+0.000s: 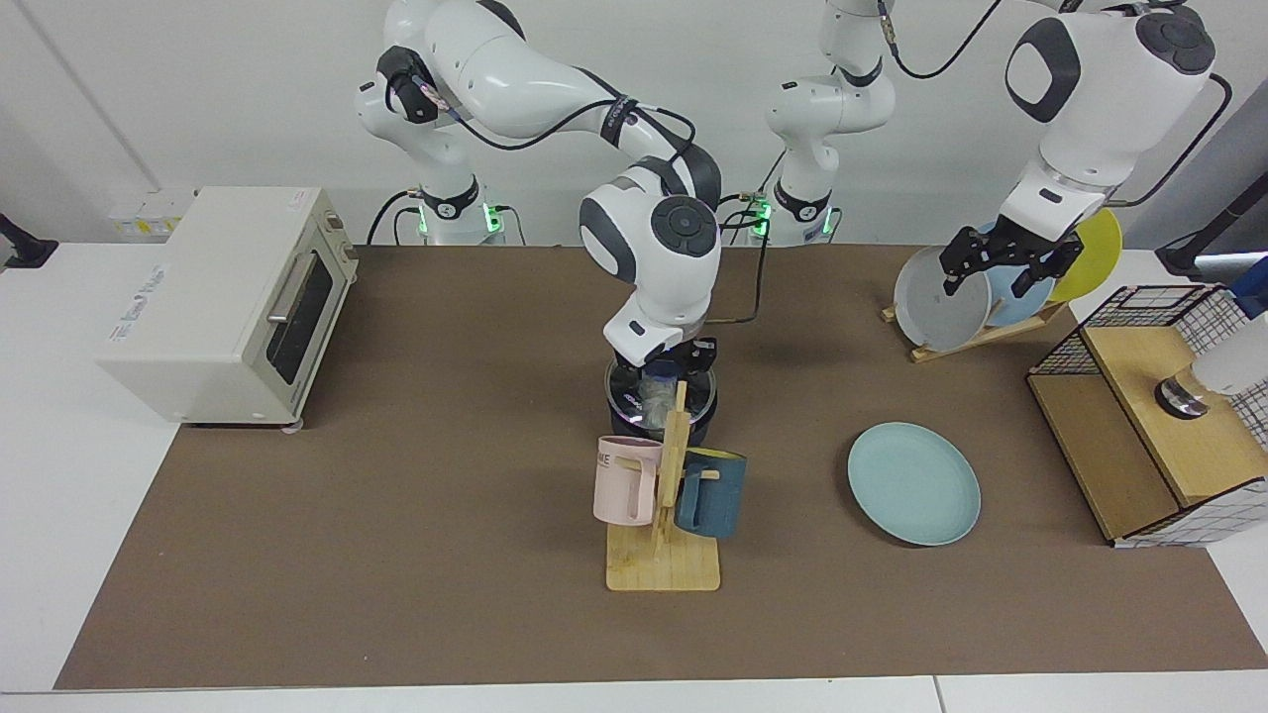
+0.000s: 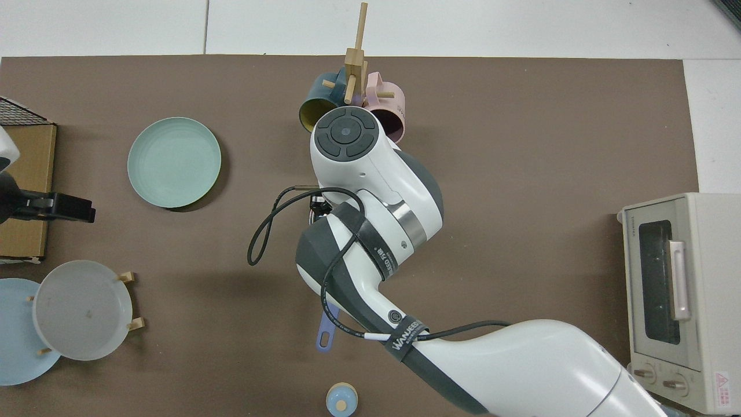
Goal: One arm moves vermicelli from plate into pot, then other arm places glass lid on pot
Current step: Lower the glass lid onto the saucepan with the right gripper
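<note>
Standing at the far left of the facing view: a cream toaster oven (image 1: 230,302) on the brown tabletop (image 1: 396,555), well apart from both grippers.

Centre: right gripper (image 1: 666,362), pointing straight down onto the pot (image 1: 656,416). Its fingers are pinched on the blue knob of the glass lid (image 1: 658,389), which sits level on the pot rim. Vermicelli (image 1: 654,394) shows as a whitish clump through the glass, directly beneath this gripper. In the top view the right arm hides pot and lid; only the blue-purple pot handle (image 2: 327,331) sticks out from under it.

Just in front of the right gripper, nearer the camera: a wooden mug stand (image 1: 666,515) carrying a pink mug (image 1: 626,479) and a dark-blue mug (image 1: 709,491).

Between the two grippers, on the tabletop: the light-teal plate (image 1: 913,482), bare.

Right: left gripper (image 1: 1005,259), spread and holding nothing, raised in front of the wooden rack with its grey plate (image 1: 938,299); this arm waits.

Far right: a wire-and-wood box (image 1: 1159,416).
</note>
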Action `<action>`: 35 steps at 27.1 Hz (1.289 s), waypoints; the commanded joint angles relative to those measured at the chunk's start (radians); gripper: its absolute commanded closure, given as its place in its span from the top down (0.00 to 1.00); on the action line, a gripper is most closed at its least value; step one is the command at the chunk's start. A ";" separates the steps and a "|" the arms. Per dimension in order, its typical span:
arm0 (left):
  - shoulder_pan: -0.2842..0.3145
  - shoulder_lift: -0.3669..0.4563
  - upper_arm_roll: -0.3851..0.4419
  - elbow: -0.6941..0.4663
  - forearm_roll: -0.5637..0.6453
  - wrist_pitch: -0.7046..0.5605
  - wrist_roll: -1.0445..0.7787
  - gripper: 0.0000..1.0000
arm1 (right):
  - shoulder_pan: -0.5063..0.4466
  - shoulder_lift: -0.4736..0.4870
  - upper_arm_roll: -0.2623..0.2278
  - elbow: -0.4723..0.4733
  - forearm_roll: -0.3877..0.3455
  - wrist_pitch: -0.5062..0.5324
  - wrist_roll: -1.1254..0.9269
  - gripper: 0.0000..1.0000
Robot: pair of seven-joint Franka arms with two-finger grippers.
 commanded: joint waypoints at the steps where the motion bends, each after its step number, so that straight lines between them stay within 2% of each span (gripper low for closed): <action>1: -0.009 -0.016 0.007 -0.019 0.017 0.006 -0.018 1.00 | -0.014 0.020 0.014 0.034 -0.006 0.012 0.010 0.00; 35: -0.019 -0.016 0.007 -0.019 0.017 0.006 -0.018 1.00 | -0.009 0.020 0.017 0.013 0.006 0.030 0.022 0.00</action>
